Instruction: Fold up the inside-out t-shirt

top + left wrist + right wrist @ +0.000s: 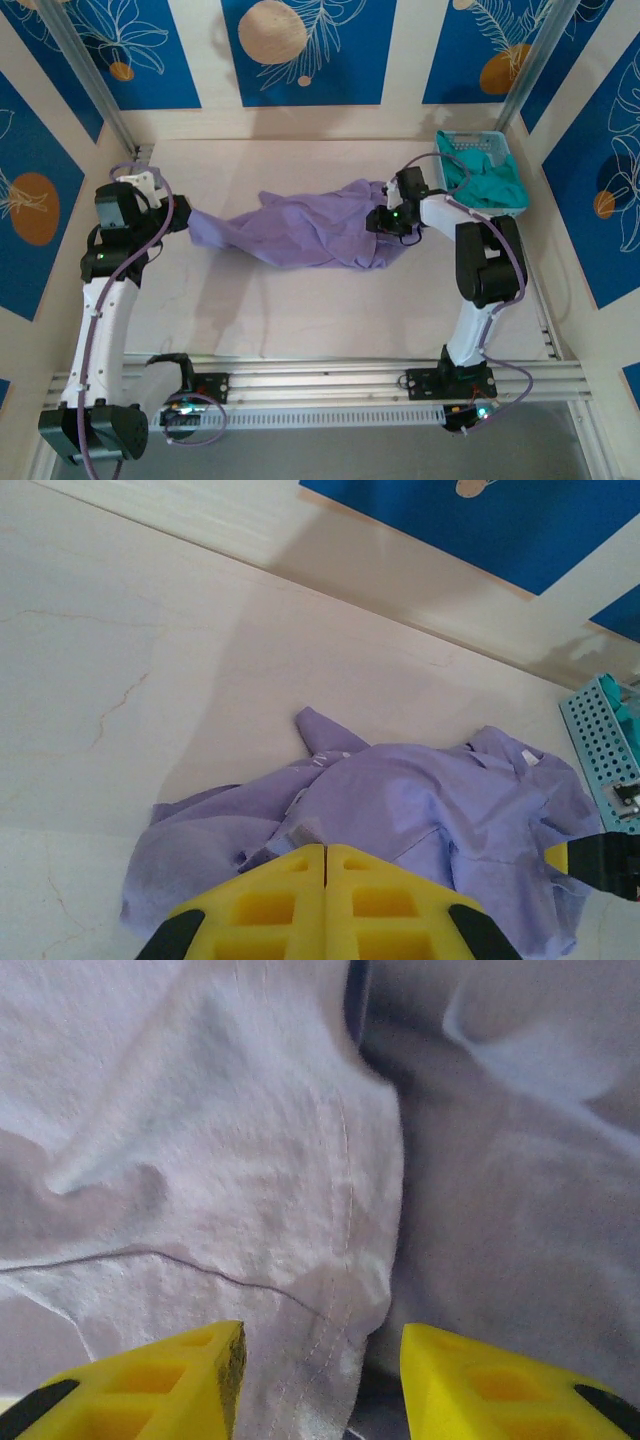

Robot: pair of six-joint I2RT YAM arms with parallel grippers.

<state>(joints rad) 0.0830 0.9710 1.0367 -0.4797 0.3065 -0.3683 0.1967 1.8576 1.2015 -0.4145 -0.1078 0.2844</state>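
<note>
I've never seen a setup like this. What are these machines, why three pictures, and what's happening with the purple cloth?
These are two robot arms bolted to the near edge of a table: the left arm and the right arm. The wide picture comes from a fixed camera above and behind them. The other two come from a camera on each wrist, so the yellow fingers there are that arm's own. A crumpled lavender t-shirt lies on the table; a light blue basket at the far right holds a teal-green garment. The left gripper is shut and seems to pinch the shirt's left end. The right gripper is open, fingers apart over the cloth, holding nothing.
</note>
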